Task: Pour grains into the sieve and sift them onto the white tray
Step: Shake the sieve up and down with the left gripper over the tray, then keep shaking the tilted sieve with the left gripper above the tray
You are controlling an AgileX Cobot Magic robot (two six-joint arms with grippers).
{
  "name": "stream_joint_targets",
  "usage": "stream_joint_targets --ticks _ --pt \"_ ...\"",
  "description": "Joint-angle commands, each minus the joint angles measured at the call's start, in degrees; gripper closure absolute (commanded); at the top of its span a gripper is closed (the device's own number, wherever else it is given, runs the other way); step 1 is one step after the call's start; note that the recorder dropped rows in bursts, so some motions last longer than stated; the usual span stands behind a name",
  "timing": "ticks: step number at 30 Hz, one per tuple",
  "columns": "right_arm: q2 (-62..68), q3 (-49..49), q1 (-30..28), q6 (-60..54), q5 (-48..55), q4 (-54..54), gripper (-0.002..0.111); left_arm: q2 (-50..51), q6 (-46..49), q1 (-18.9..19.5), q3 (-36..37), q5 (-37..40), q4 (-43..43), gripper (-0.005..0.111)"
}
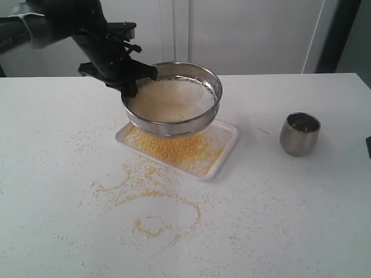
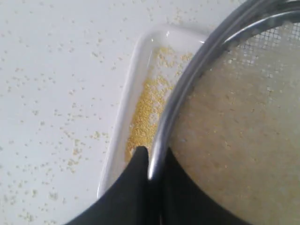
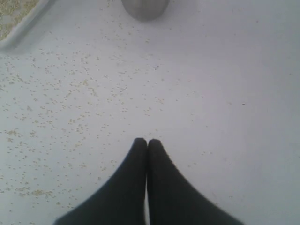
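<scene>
My left gripper (image 1: 134, 78) is shut on the rim of the sieve (image 1: 174, 99), holding it tilted above the white tray (image 1: 226, 152). Pale grains (image 1: 168, 101) lie on the mesh inside the sieve. Golden-yellow meal (image 1: 174, 147) covers much of the tray floor. In the left wrist view the two black fingers (image 2: 136, 173) pinch the steel rim (image 2: 168, 117), one finger outside and one inside, with the tray (image 2: 123, 108) below. My right gripper (image 3: 147, 143) is shut and empty, hovering over the table; it is out of the exterior view.
A small steel cup (image 1: 299, 134) stands upright to the right of the tray, its base also in the right wrist view (image 3: 145, 7). Yellow grains are spilled in loops and specks on the white table (image 1: 156, 197) in front of the tray.
</scene>
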Motion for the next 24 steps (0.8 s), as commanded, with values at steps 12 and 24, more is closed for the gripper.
stream_joint_targets --ticks 12,24 --pt "-0.2 0.0 -0.1 -0.3 -0.3 -0.2 0.108 0.8 6.4 -4.9 -0.1 2.4 -4.3 0.107" --pt "-0.2 0.0 -0.1 -0.3 -0.4 -0.2 0.108 0.1 6.0 -3.1 0.9 1.9 -7.4 0.107"
